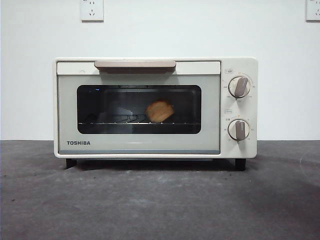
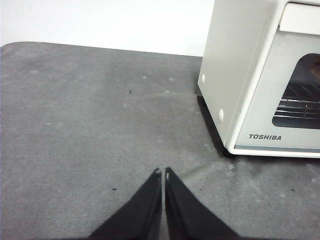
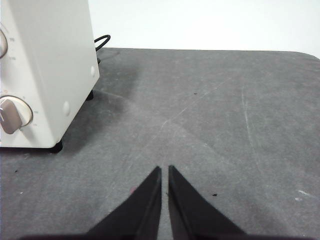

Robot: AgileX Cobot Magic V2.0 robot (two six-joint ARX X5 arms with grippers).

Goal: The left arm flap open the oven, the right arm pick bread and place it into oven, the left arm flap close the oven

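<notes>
Cream-white oven (image 1: 155,107): stands on the dark grey desk (image 1: 160,200), door shut, beige bar handle (image 1: 135,64) along the top of the door, two round knobs (image 1: 239,86) on its panel.
Bread (image 1: 160,111): golden-brown piece inside the oven, seen through the dark glass window, resting on the wire rack.
Left pincer (image 2: 163,172): over bare desk beside the oven's TOSHIBA corner, apart from it, jaws together with only a thin slit, holding nothing.
Right pincer (image 3: 164,169): over bare desk on the oven's knob side, well clear of it, jaws together, holding nothing.
Cable (image 3: 101,41): black, behind the oven.
</notes>
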